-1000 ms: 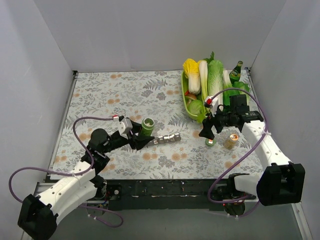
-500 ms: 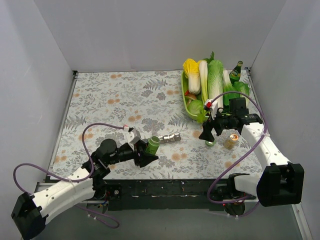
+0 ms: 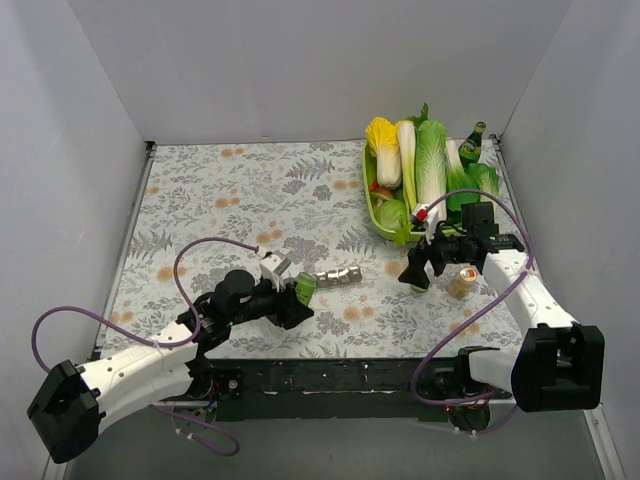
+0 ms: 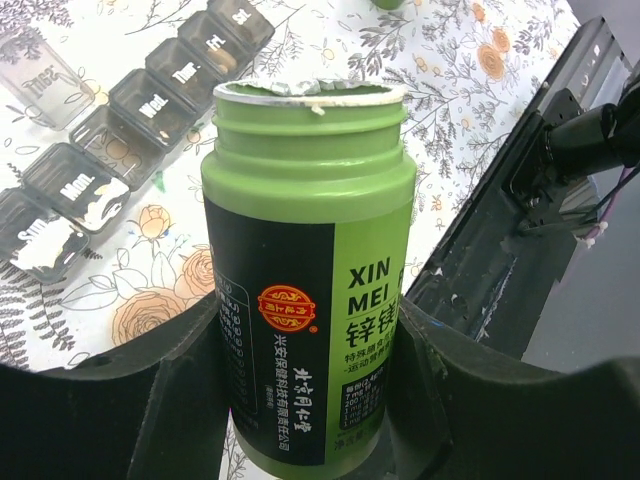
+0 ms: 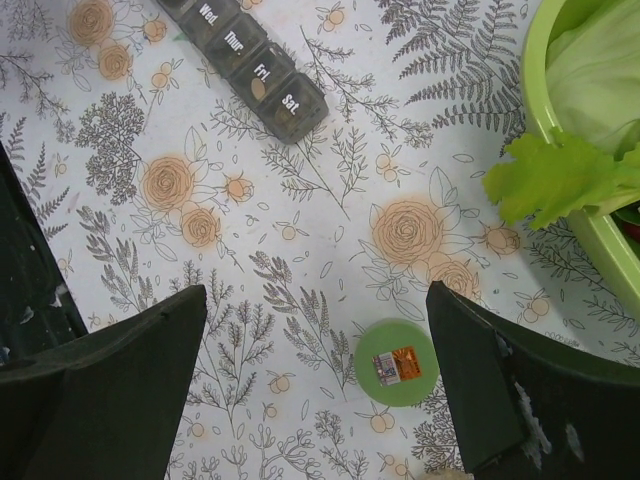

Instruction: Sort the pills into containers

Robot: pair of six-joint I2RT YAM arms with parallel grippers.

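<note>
The containers are a silver-grey strip of day-labelled compartments (image 3: 337, 276), lids shut; it also shows in the left wrist view (image 4: 130, 110) and the right wrist view (image 5: 250, 65). White bits lie in its Sun and Mon compartments (image 4: 95, 205). My left gripper (image 3: 290, 303) (image 4: 305, 400) is shut on an open green pill bottle (image 3: 304, 288) (image 4: 310, 290), tilted just left of the strip's end. My right gripper (image 3: 418, 272) (image 5: 315, 380) is open and empty above the green bottle cap (image 5: 396, 361) on the table.
A small amber bottle (image 3: 461, 283) stands right of the right gripper. A green tray (image 3: 383, 222) of cabbages and a green glass bottle (image 3: 471, 143) fill the back right. The table's black front rail (image 4: 540, 170) is close to the left gripper.
My left arm has carried the green bottle toward the near edge and tipped it toward the strip. The right gripper has sunk slightly, still open over the cap.
</note>
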